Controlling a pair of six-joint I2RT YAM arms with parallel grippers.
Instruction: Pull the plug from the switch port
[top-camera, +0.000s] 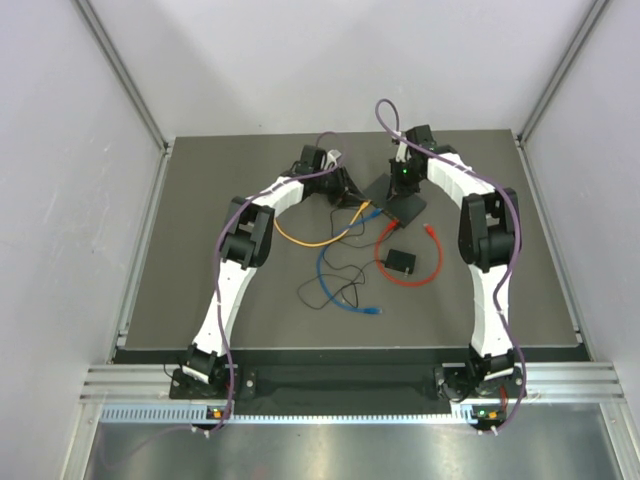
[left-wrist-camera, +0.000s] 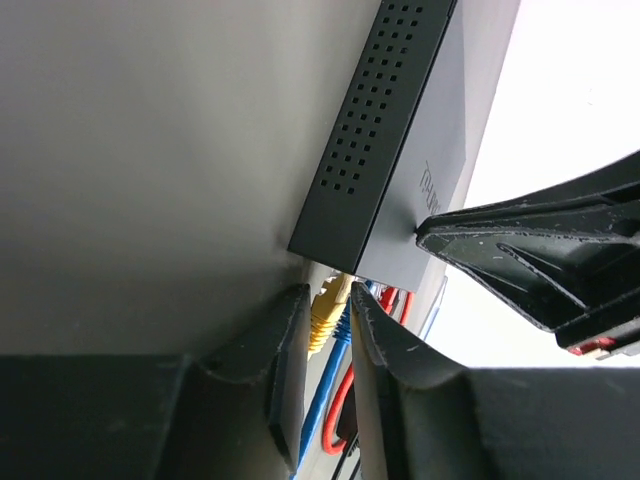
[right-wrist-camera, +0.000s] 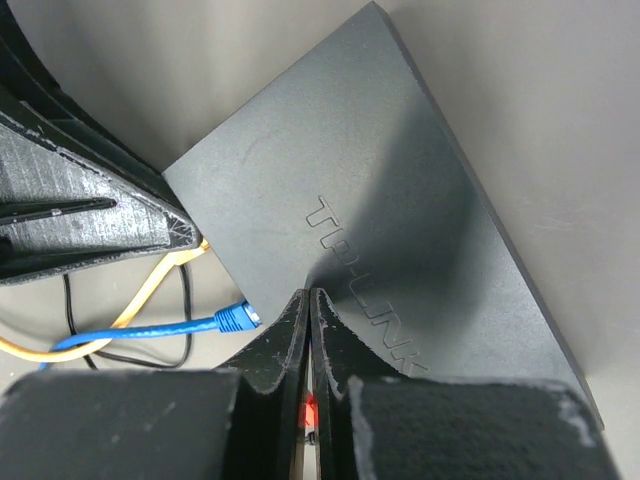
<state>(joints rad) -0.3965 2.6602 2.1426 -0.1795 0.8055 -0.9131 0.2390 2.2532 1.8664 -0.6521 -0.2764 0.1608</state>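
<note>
Grey table mat (top-camera: 200, 300), far centre: switch (right-wrist-camera: 400, 200), right gripper's (right-wrist-camera: 309, 300) pressed-together tips resting on its lid. Left gripper (left-wrist-camera: 328, 292), nearer the port edge, is part open around yellow plug (left-wrist-camera: 328, 315); plug's long axis runs out of socket, back between those fingers.

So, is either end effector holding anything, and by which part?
The left end effector hasn't yet closed on the yellow plug at the switch; right end effector, shut, grips nothing.

Cable tangle (top-camera: 340, 275) before the switch (top-camera: 408, 208) (free room at left of table (top-camera: 190, 190))
</note>
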